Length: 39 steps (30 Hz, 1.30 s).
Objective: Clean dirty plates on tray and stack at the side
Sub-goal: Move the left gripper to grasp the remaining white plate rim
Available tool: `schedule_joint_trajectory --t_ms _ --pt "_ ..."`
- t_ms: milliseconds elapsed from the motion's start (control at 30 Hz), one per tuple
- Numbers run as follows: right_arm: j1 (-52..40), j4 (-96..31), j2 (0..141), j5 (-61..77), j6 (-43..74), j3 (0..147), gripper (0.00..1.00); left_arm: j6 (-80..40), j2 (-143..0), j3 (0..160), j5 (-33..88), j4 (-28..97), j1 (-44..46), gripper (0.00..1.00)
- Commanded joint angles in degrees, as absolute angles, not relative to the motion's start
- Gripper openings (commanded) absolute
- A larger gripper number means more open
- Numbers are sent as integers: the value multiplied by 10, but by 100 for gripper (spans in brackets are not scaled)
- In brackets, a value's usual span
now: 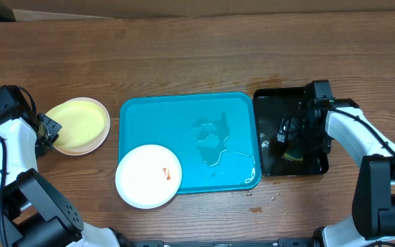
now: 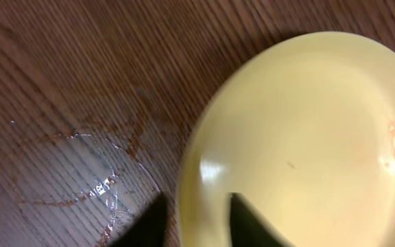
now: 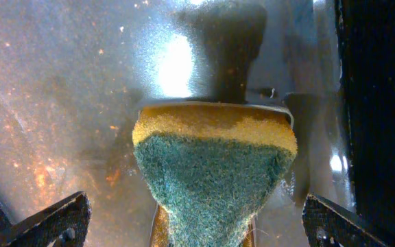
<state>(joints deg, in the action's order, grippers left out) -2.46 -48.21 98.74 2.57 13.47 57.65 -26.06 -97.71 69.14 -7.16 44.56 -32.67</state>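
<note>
The yellow plate [image 1: 79, 125] sits on a paler plate on the wooden table [image 1: 184, 55], just left of the turquoise tray [image 1: 184, 110] and off it; it is round, shallow and glossy, with a faint orange mark near one edge in your left wrist view. A paler edge shows under its rim. The white plate [image 1: 142, 180] is round and flat, with a small red smear [image 1: 164, 173]; it overlaps the tray's near left corner, partly on the rim and partly over the wood. The tray is a rounded rectangle of smooth plastic with a raised rim, and a thin irregular puddle [image 1: 214, 144] lies right of its centre.

Your left gripper [image 2: 197, 199] straddles the yellow plate's rim, one finger outside over the wood and one over the plate's inside; the fingers stand narrowly apart, wider than the rim. A wet, ring-shaped streak [image 2: 81, 171] marks the wood grain beside it.

Your right gripper [image 1: 284, 132] hangs over the glossy, wet black tray [image 1: 273, 99], just right of the turquoise one; its fingers are spread wide and clear of the sponge [image 3: 214, 178], a yellow foam block with a coarse green scouring face.
</note>
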Motion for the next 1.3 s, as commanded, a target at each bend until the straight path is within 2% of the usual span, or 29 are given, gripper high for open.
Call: schedule_joint_trajectory --t_ms 0,167,367,533,667,800,1067,1267 --pt "-25 -481 983 26 135 589 100 -247 -974 702 -18 456 -326 100" --pt "-25 -481 983 26 135 589 100 -223 -940 747 78 567 -326 100" --pt "-25 -481 983 26 135 589 100 -223 -825 744 86 735 -324 100" --pt "-25 -481 983 26 135 589 100 -220 -726 689 69 797 -301 95" --pt "-25 -481 983 26 135 589 100 -218 -667 609 58 770 -276 82" --pt "-25 -481 983 26 135 589 100 -223 -656 530 112 722 -263 68" --pt "-25 -481 983 26 135 589 100 -234 -656 409 149 612 -237 66" --pt "-25 -481 983 26 135 589 100 -234 -656 358 151 561 -215 57"
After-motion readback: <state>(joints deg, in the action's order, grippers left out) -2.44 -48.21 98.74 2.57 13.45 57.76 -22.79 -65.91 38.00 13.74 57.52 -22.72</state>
